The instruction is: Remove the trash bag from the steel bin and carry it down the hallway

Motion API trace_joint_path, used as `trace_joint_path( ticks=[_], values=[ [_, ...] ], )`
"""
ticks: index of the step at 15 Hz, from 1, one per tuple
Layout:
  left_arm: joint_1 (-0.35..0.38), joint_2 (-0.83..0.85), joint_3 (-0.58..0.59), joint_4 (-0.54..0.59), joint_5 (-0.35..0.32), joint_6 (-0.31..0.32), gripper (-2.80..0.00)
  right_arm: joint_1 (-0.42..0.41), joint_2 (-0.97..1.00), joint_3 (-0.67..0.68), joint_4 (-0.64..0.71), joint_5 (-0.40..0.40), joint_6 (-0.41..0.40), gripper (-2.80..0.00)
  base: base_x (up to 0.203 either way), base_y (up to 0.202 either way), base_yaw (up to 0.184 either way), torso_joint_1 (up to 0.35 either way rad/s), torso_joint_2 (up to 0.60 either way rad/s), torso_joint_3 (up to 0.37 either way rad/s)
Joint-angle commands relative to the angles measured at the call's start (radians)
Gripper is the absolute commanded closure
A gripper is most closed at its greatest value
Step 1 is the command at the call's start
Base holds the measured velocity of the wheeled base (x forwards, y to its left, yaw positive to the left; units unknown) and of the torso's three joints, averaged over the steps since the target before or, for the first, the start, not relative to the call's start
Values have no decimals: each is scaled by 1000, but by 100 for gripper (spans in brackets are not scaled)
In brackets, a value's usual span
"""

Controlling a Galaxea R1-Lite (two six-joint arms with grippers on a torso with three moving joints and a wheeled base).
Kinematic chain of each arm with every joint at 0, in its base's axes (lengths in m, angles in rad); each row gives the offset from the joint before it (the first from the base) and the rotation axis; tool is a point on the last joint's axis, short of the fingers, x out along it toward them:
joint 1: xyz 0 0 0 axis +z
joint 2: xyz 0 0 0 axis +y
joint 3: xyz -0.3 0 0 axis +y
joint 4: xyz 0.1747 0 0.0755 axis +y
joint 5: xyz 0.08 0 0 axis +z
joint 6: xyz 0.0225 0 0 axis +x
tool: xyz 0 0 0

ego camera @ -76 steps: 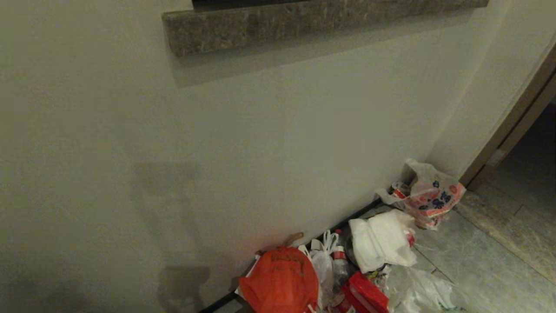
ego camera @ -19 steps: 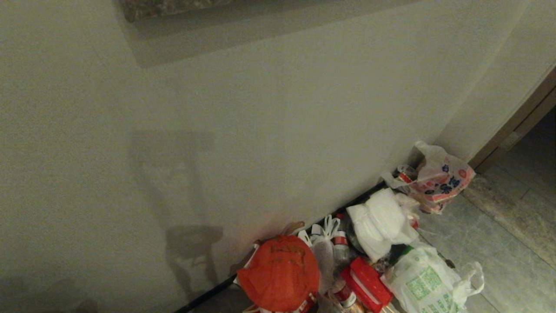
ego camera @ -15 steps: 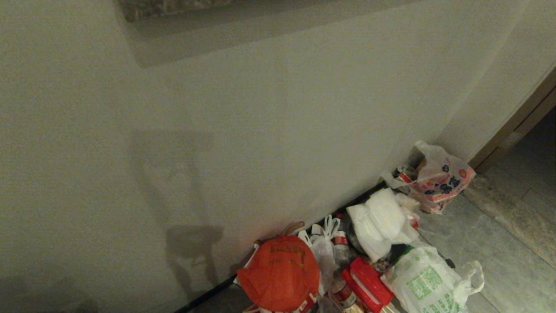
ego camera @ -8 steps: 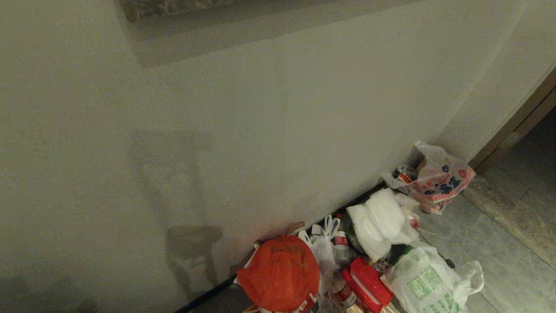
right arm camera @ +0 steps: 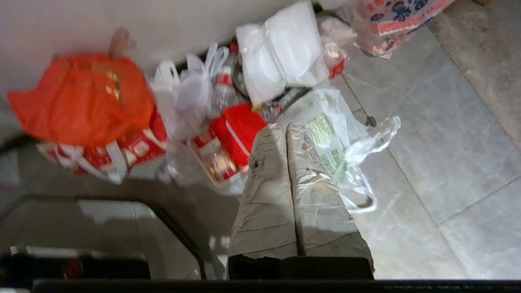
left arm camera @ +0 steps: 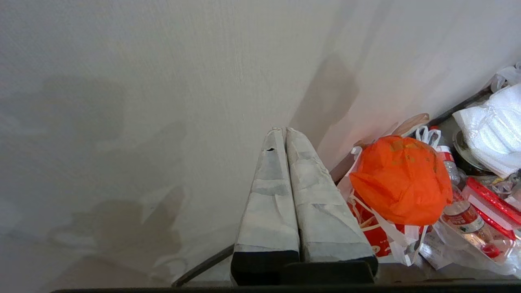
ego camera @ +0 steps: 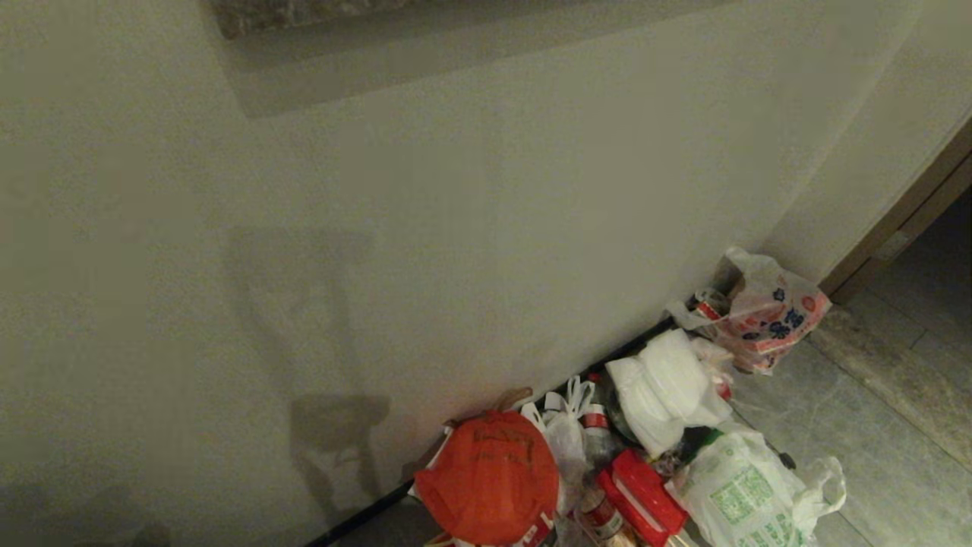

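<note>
Facing a cream wall (ego camera: 456, 228), the robot stands over a heap of rubbish pushed against its foot, likely so the grey floor (ego camera: 873, 456) stays passable. An orange bag (ego camera: 490, 479), a white bundle (ego camera: 668, 391) and a green-printed bag (right arm camera: 325, 130) lie there. Which is the trash bag is hard to tell; no bin shows. The right gripper (right arm camera: 285, 127) hangs above the heap, fingers together, holding nothing; the left gripper (left arm camera: 283, 130) is likewise pressed together and empty.

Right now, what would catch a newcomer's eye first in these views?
The orange-red bag stands out, bulging at the foot of the cream wall. Beside it a pile of rubbish runs along the baseboard: a red box, a white foam bundle, a green-printed bag on the grey floor tiles. Both grippers, left and right, are shut and hold nothing.
</note>
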Motion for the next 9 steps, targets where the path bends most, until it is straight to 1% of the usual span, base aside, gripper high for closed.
trace_joint_path(
  ticks=[1, 2, 4, 9],
  values=[
    [1, 0, 2, 0, 1, -1, 0, 34, -144, 59, -27, -25, 34, 0, 0, 0, 0, 0, 0, 0],
    [1, 0, 2, 0, 1, -1, 0, 55, -223, 97, -52, -48, 64, 0, 0, 0, 0, 0, 0, 0],
    [1, 0, 2, 0, 1, -1, 0, 88, -278, 147, -92, -85, 111, 0, 0, 0, 0, 0, 0, 0],
    [1, -2, 2, 0, 1, -1, 0, 88, -278, 145, -92, -86, 111, 0, 0, 0, 0, 0, 0, 0]
  ],
)
